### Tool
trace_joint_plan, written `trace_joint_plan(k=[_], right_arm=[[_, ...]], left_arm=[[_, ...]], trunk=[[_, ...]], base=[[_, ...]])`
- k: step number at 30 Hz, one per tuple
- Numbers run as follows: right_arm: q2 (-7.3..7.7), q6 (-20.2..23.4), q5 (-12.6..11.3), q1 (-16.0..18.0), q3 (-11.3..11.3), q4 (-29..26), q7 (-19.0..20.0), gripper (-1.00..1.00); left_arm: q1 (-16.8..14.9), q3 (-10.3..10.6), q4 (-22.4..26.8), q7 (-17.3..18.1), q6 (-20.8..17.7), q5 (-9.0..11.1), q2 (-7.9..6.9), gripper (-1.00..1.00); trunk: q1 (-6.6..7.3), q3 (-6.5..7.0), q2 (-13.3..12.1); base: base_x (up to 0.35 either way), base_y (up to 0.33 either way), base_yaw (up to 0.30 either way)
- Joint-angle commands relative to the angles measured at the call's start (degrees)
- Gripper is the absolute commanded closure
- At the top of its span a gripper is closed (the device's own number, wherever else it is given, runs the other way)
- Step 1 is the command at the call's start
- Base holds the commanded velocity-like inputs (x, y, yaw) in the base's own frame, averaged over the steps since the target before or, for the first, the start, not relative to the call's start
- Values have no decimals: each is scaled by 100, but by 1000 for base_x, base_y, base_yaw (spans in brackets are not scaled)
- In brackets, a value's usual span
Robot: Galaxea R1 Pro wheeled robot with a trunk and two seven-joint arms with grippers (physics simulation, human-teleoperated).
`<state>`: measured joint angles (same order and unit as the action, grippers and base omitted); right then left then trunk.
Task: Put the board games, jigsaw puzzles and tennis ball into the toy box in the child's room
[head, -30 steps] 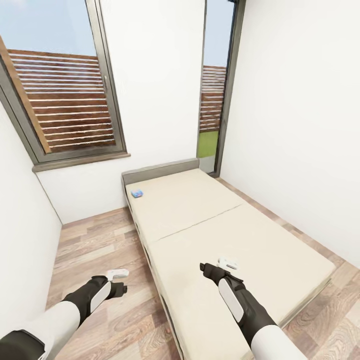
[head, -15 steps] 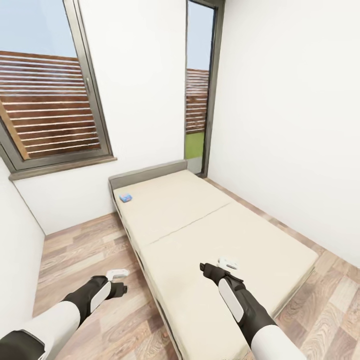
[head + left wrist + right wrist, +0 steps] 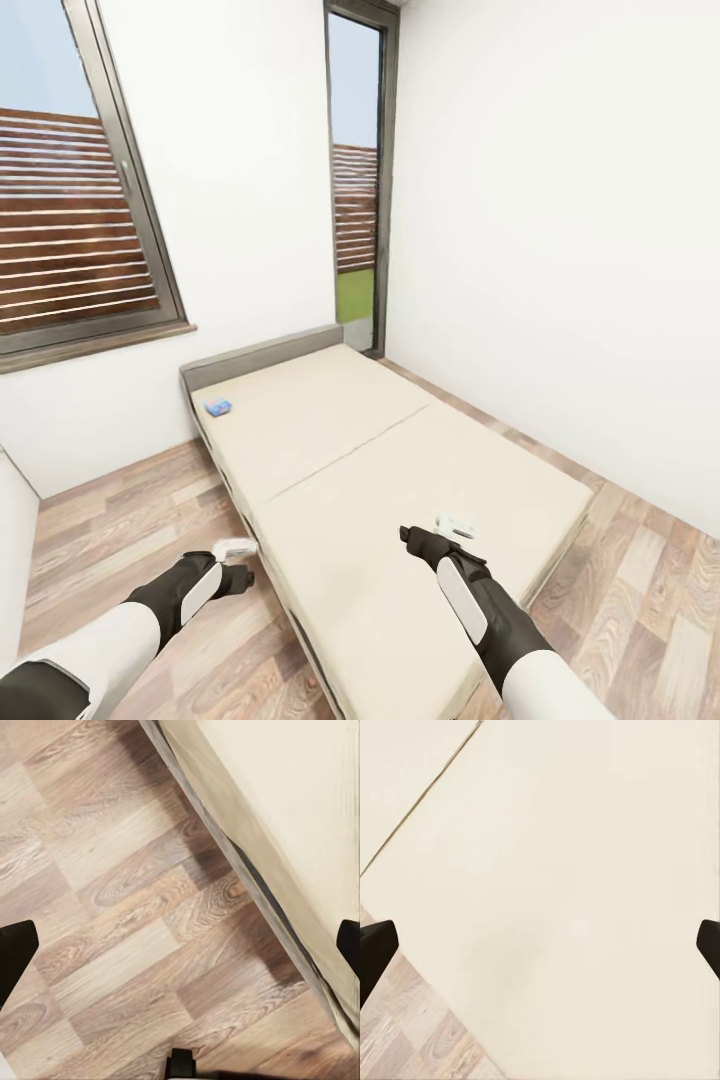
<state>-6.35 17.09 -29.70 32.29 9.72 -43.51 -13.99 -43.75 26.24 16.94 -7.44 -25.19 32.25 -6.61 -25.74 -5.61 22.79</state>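
Observation:
A low bed (image 3: pixel 400 470) with a plain beige mattress and grey headboard runs away from me across the room. One small blue board game (image 3: pixel 218 407) lies on the mattress near the headboard, at the far left corner. My left gripper (image 3: pixel 240 562) hangs open over the wooden floor beside the bed's near left edge, holding nothing. My right gripper (image 3: pixel 440 535) is open above the near part of the mattress, also holding nothing. The left wrist view shows the floor and the bed (image 3: pixel 300 832) edge; the right wrist view shows the mattress (image 3: pixel 570 870) with a strip of floor.
A large window (image 3: pixel 70 230) with brown slats outside is in the left part of the back wall, and a tall narrow window (image 3: pixel 355 190) stands behind the headboard. White walls close the room at the back and right. Wooden floor (image 3: pixel 640 560) runs along both sides of the bed.
The whole head view has swung to the right, so the bed and windows sit further left in the picture. Both arms keep the same pose, grippers still open.

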Motion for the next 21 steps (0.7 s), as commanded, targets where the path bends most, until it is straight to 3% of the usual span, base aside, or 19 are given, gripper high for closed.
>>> trace_joint_plan(k=[1,11,21], right_arm=[[2,14,-55,6,19,-8,-51,-100],[2,14,-54,6,21,-8,-51,-100],[2,14,-58,6,16,-8,-51,-100]], left_arm=[[-2,40,20,-44,-30,62,-7,-100],[-2,40,20,-47,-30,62,-7,-100],[-2,45,19,-47,-30,62,-7,-100]], trunk=[[-4,-8,13],[-4,15,13],[-4,16,13]], base=[[0,0,-231],[0,7,-96],[0,122,-9]])
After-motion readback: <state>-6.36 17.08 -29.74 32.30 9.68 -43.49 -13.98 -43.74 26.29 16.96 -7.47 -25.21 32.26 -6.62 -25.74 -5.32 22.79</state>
